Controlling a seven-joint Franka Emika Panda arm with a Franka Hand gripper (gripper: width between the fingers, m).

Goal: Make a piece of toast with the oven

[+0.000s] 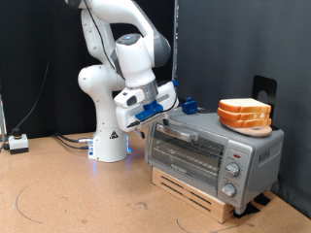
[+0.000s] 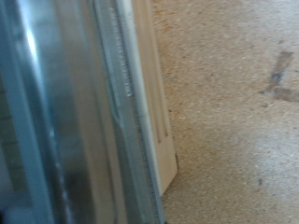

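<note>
The oven is a silver toaster oven with a glass door and round knobs on the side of its front towards the exterior view's right. A pile of bread slices lies on its roof. No single piece of toast apart from the pile shows. My gripper hangs at the oven's top corner towards the exterior view's left, close to the door's upper edge. Its fingers do not show in the wrist view, which looks along the oven's metal edge. Nothing shows between the fingers.
The oven stands on a low wooden base, which also shows in the wrist view. A black bracket stands behind the bread. A small white box with cables lies at the exterior view's left. My arm's base stands to the left of the oven in the exterior view.
</note>
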